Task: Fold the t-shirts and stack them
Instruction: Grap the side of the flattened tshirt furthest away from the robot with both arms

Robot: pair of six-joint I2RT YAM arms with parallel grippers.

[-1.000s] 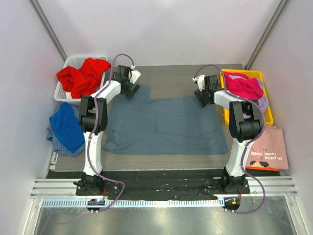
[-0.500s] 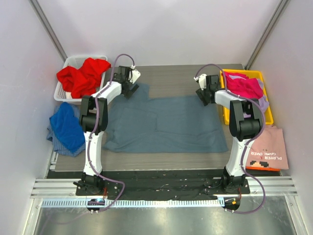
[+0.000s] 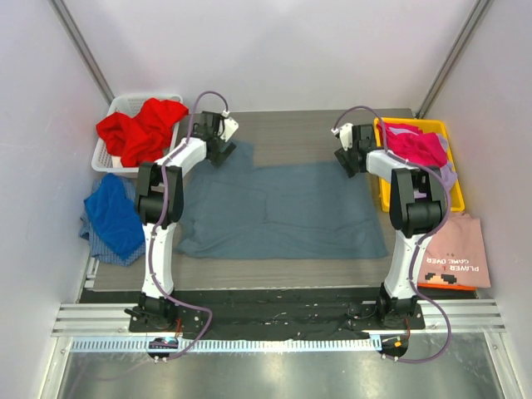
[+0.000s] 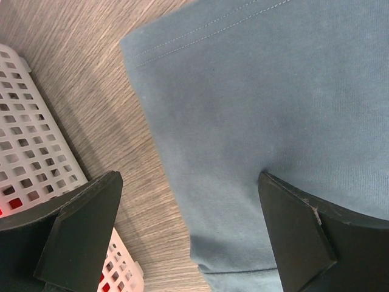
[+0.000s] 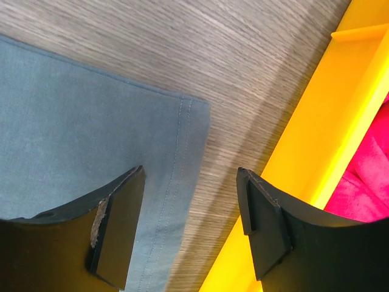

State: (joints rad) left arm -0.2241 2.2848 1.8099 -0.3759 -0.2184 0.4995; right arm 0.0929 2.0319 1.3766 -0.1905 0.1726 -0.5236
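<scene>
Here, the slate blue-grey t-shirt (image 3: pixel 283 212) lies spread flat on the worktop (image 3: pixel 299 133), reaching from one arm across to the other. The left pincer (image 4: pixel 188 207) is spread wide with nothing between its fingers, poised over the shirt's far left sleeve. The sleeve's stitched hem lies just ahead of it, and one finger is above bare wood, the other above cloth. Whether the fingertips touch the fabric cannot be told. Close to that pincer's outer side is the white basket (image 3: pixel 112 108) holding the red t-shirt (image 3: pixel 141 129). The right pincer (image 5: pixel 189 213) is likewise parted and holds nothing. Its fingers straddle the shirt's far right corner, with the double-stitched hem running between them. Just beside its outer finger is the yellow tray (image 5: pixel 304 152), with the magenta t-shirt (image 3: pixel 411 145) heaped inside. Well behind the left pincer, the royal blue t-shirt (image 3: pixel 112 212) sits crumpled at the worktop's edge. Well behind the right one lies the pale pink t-shirt (image 3: pixel 457 253), print side up.
</scene>
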